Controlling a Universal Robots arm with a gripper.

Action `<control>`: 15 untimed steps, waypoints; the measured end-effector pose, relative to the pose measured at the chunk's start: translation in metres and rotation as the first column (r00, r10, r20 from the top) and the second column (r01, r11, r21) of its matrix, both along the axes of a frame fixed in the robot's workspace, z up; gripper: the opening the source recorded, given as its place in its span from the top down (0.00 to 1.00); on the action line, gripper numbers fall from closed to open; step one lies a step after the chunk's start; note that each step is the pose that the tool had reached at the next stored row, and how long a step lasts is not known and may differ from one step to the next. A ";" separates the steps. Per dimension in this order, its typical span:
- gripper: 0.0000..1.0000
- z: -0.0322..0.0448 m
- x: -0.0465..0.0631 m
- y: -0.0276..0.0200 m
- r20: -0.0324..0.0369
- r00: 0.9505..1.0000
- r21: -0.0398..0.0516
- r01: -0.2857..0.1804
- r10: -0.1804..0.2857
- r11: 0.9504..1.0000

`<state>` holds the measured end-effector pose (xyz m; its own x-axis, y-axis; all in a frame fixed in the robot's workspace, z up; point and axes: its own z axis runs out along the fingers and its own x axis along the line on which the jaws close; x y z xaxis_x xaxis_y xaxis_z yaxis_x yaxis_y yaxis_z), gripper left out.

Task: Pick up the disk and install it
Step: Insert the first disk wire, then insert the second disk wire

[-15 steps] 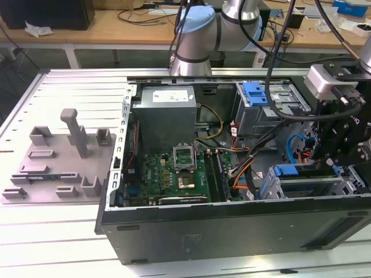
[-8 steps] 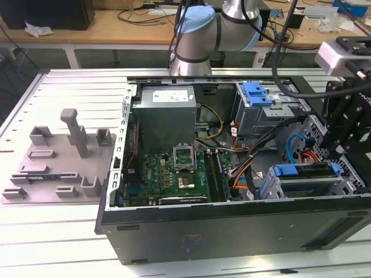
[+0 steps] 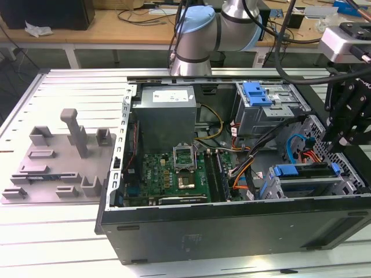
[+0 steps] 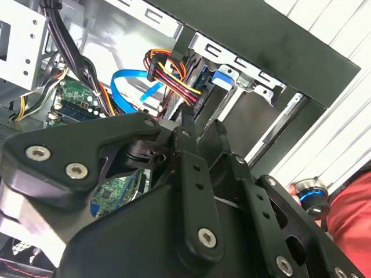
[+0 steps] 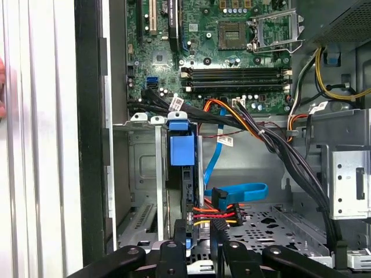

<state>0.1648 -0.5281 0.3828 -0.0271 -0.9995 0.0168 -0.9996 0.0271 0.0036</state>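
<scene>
One disk stands on edge in the case's drive bay, blue carrier tab up. Directly over its near end, the gripper hovers, fingers nearly closed along its long axis.

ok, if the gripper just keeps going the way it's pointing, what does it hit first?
Most likely the disk standing on edge in the drive bay: in the first wrist view the gripper sits right at its near end, by the power connector. Depth is unclear, so actual contact can't be confirmed.

blue-framed disk, green motherboard, black tool
</scene>
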 end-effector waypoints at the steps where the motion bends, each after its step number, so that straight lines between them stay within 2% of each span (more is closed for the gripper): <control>1: 0.69 0.0000 0.000 0.0000 0.000 1.000 0.000 0.000 0.000 1.000; 15: 0.69 0.0000 -0.001 0.0008 0.000 1.000 -0.002 0.000 0.000 1.000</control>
<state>0.1639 -0.5273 0.3828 -0.0271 -0.9995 0.0186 -0.9996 0.0272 0.0035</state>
